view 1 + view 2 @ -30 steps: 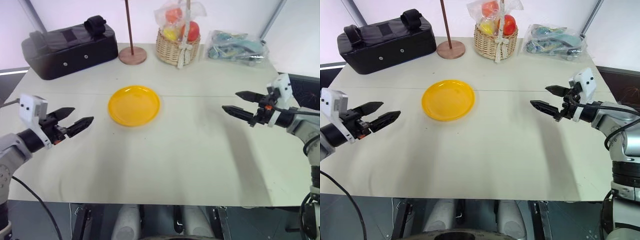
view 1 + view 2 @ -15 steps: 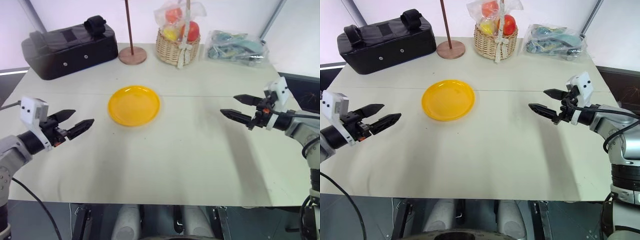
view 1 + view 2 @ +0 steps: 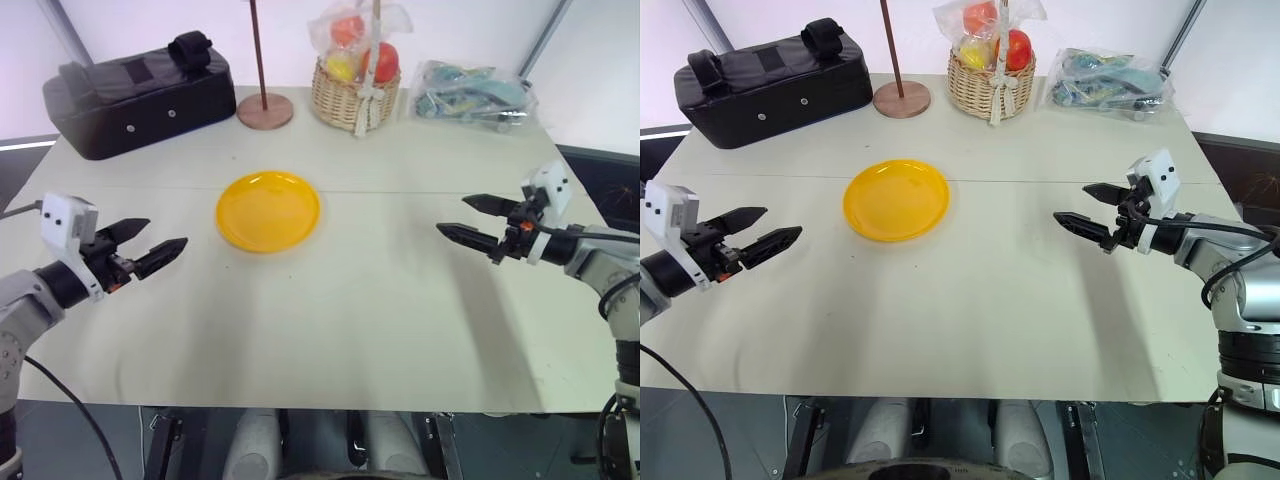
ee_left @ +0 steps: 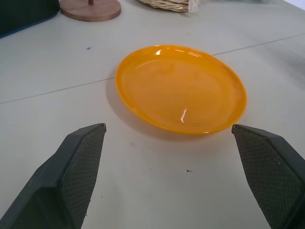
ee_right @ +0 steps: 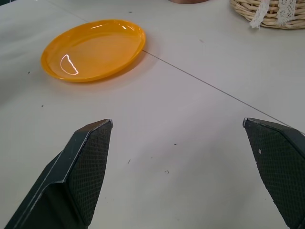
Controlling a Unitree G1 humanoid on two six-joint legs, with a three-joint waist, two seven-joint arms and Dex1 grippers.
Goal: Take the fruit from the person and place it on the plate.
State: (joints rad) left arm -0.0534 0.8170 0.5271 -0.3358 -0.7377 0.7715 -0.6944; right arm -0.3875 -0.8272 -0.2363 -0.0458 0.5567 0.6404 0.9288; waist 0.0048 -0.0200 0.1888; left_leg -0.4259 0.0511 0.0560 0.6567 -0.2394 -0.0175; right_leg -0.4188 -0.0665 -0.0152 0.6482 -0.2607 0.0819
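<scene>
yellow-orange plate point(image 3: 268, 209) sits empty mid-surface point(image 3: 350, 300), with the left claw point(image 3: 158, 250) and right claw point(image 3: 470, 222) both spread wide, hovering on either side. no pear offered yet, so closing too early at the handover could knock it loose.

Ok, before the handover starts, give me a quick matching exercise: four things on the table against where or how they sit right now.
Things:
1. plate
2. wicker basket
3. black bag
4. left gripper

States:
A. far left corner of the table
B. open, hovering over the table's left side
C. empty, middle of the table
D. holds wrapped fruit, at the far edge

Pairs: 1-C, 2-D, 3-A, 4-B
</scene>
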